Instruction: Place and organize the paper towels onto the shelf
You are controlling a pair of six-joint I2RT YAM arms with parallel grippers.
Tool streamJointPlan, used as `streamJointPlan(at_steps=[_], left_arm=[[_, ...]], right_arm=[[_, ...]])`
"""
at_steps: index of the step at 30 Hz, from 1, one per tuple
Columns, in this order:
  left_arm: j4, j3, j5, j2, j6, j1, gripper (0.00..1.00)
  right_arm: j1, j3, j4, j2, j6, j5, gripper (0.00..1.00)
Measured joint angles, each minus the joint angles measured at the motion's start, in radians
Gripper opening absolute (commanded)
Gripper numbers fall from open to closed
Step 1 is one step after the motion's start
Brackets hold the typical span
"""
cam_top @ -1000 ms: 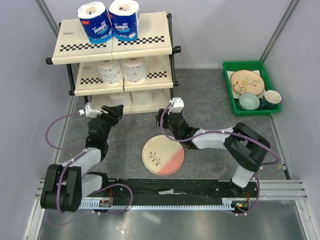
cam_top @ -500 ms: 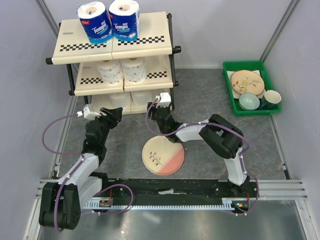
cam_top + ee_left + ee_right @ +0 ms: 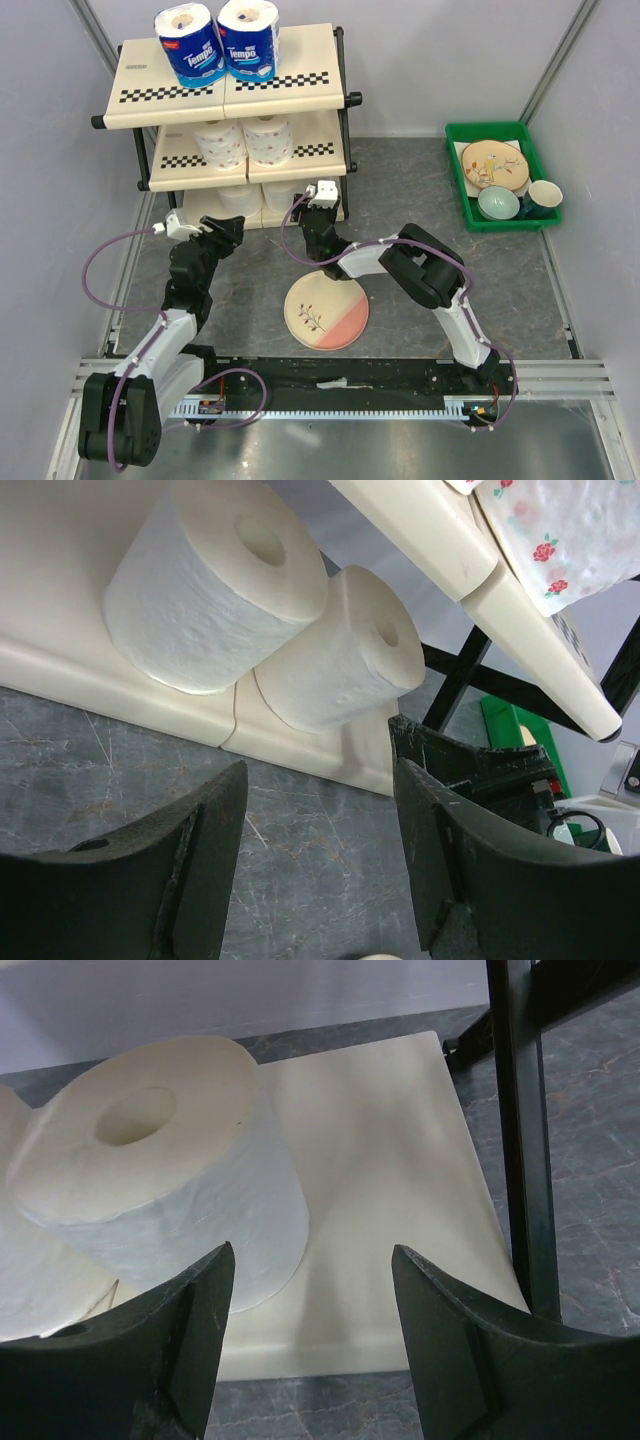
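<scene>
The shelf holds all six paper towels. Two blue Tempo rolls stand on the top tier, two flower-printed rolls on the middle tier, and two plain white rolls on the bottom tier. My left gripper is open and empty just in front of the bottom tier; in its wrist view the two plain rolls lie ahead. My right gripper is open and empty at the bottom tier's right end; in its wrist view one plain roll stands ahead to the left.
A round pink-and-cream plate lies on the grey table between the arms. A green tray of dishes stands at the far right. The shelf's black frame post is just right of my right gripper. Walls close in both sides.
My right gripper has moved toward the shelf and slightly left, to the bottom tier's right end, and its arm has folded. My left arm has shifted slightly. The rolls have not moved.
</scene>
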Motion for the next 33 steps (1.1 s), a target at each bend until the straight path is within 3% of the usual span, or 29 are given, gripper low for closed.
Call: streamJointPlan(at_steps=[16, 33], left_arm=[[-0.018, 0.000, -0.003, -0.005, 0.011, 0.000, 0.68], [-0.032, 0.002, -0.013, -0.006, 0.015, 0.000, 0.68]], right_arm=[[-0.038, 0.040, 0.078, 0.076, -0.150, 0.078, 0.76], [-0.051, 0.090, 0.125, 0.109, -0.245, -0.057, 0.77]])
